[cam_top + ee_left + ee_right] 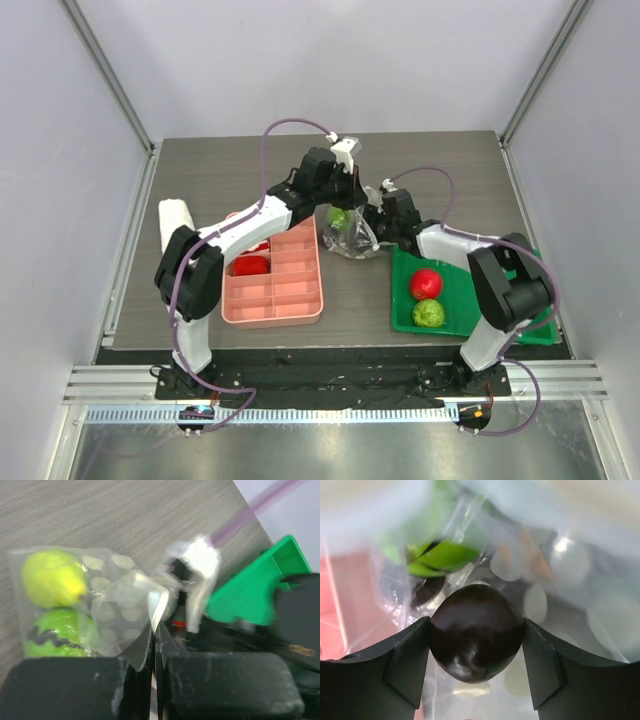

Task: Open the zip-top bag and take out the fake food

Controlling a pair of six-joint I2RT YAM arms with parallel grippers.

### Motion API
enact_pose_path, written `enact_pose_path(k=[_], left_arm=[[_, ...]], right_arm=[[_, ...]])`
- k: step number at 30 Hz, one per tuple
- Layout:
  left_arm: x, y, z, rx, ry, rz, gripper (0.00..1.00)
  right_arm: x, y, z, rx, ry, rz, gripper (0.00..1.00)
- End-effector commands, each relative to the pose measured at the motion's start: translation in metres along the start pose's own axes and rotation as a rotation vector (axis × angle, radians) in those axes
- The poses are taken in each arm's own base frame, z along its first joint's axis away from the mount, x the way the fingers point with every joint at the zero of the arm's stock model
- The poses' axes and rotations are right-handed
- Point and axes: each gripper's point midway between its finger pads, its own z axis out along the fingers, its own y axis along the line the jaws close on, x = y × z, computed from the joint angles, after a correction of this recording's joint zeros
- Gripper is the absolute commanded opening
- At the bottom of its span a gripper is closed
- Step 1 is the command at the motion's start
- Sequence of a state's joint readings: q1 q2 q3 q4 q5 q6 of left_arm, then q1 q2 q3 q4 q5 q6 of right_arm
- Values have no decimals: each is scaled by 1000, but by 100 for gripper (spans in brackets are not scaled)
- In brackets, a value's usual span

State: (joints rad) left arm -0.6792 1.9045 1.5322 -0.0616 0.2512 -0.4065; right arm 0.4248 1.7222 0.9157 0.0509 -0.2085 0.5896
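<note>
The clear dotted zip-top bag [355, 238] sits mid-table between both arms. My left gripper [154, 630] is shut on the bag's edge [115, 605]; a yellow-green pear [50, 577] and a green piece with black marks [55, 632] lie inside. My right gripper [475, 622] is inside the bag [560, 605], shut on a dark rounded piece of fake food [475, 635] that touches both fingers. A red apple [427, 283] and a round green fruit [429, 313] rest on the green tray [455, 290].
A pink divided tray [290, 290] holding red pieces [250, 265] lies under the left arm. A white roll [175, 220] lies at the far left. The green tray's corner [250, 590] is close beside the bag.
</note>
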Motion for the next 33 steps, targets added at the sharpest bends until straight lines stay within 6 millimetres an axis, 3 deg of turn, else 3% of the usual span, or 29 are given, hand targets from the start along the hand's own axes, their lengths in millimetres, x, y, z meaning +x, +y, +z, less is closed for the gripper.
enact_pose_path(k=[1, 5, 10, 13, 15, 17, 19, 20, 22, 24, 27, 28, 30, 31, 33], left_arm=[[-20, 15, -15, -46, -53, 21, 0], [-20, 23, -19, -50, -57, 6, 0], [-20, 21, -22, -43, -51, 6, 0], [-20, 12, -24, 0, -55, -8, 0], [-30, -1, -26, 62, -91, -25, 0], [-26, -16, -28, 138, -84, -39, 0], [-30, -26, -30, 172, -95, -44, 0], [-31, -34, -32, 193, -100, -33, 0], [-38, -43, -38, 205, -118, -10, 0], [-45, -44, -45, 179, -138, 0, 0], [-50, -35, -46, 113, -135, 30, 0], [-50, -32, -46, 96, -120, 42, 0], [-51, -24, -44, 59, -116, 49, 0], [-50, -21, -44, 46, -111, 47, 0], [-52, -16, -41, 27, -117, 49, 0]], right_arm=[[-47, 17, -64, 76, -143, -63, 32], [-56, 21, -100, 67, -199, -52, 30], [-67, 25, -141, 86, -277, -56, 30], [-83, 25, -166, 111, -379, -88, 29], [-88, 29, -171, 82, -427, -102, 29], [-95, 41, -168, 17, -462, -99, 29], [-101, 45, -151, 9, -435, -83, 26], [-114, 55, -152, -7, -449, -67, 25], [-112, 62, -127, -34, -363, -47, 20], [-128, 83, -129, -86, -367, -32, 19], [-146, 103, -144, -134, -408, -22, 19], [-156, 112, -158, -156, -444, -33, 18], [-163, 116, -173, -148, -480, -49, 19], [-172, 121, -190, -156, -518, -62, 19], [-177, 117, -208, -120, -561, -73, 19]])
